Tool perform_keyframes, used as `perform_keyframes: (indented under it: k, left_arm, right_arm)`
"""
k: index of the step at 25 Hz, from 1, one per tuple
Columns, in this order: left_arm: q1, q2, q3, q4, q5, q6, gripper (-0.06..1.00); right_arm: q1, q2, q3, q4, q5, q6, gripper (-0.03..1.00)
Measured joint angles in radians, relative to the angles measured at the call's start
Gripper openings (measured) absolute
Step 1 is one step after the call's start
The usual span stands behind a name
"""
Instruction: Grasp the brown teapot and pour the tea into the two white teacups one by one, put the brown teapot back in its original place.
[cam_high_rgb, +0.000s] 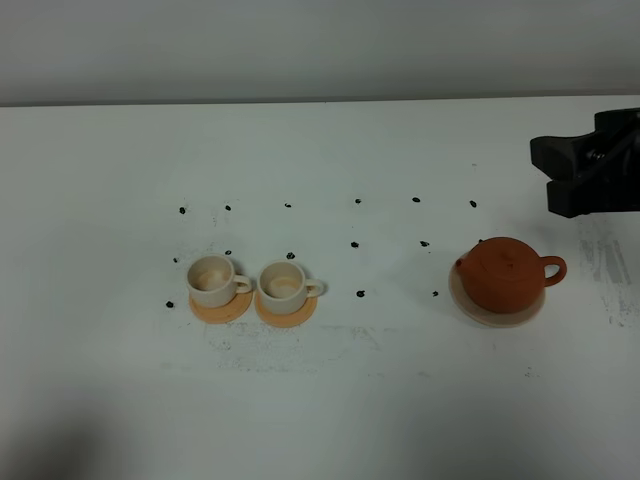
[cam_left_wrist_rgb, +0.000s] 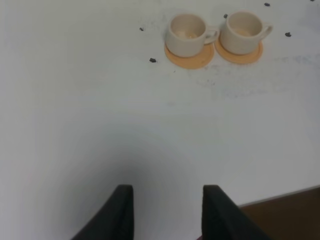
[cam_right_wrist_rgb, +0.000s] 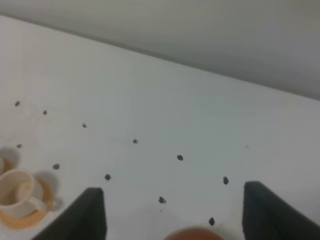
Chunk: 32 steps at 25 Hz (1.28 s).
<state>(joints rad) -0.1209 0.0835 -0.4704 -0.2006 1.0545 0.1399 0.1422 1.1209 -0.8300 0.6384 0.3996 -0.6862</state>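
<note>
My right pincer (cam_high_rgb: 548, 178) hangs wide and empty, far and right of the teapot (cam_high_rgb: 505, 272), which sits on its saucer (cam_high_rgb: 500, 321), handle pointing right; my left pincer (cam_left_wrist_rgb: 167, 200) is empty too, fingers narrowly apart; the cups (cam_high_rgb: 212, 280) stand well left on orange coasters (cam_high_rgb: 222, 310). I judge that closing off the small handle could shove the pot off the saucer; a steep tilt could drop the lid; my right wrist view catches only a sliver of pot; any tea is hidden.
</note>
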Motion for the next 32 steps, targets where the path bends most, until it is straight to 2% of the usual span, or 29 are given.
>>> perform_keyframes:
  k: [13,15,21,32]
  left_arm:
    - [0.001,-0.012,0.012,-0.001,0.011,0.0,0.31]
    - [0.026,-0.013,0.012,-0.002,0.011,0.0,0.31]
    - [0.192,-0.076,0.011,-0.002,0.015,0.0,0.31]
    - [0.208,-0.088,0.011,-0.007,0.029,0.0,0.31]
  right_arm:
    - [0.0,0.108,0.0,-0.031,-0.055,-0.001,0.56]
    - [0.0,0.115,0.0,-0.031,-0.06,0.0,0.56]
    - [0.0,0.116,0.0,-0.032,-0.061,0.004,0.56]
    - [0.0,0.125,0.0,-0.035,-0.066,0.004,0.56]
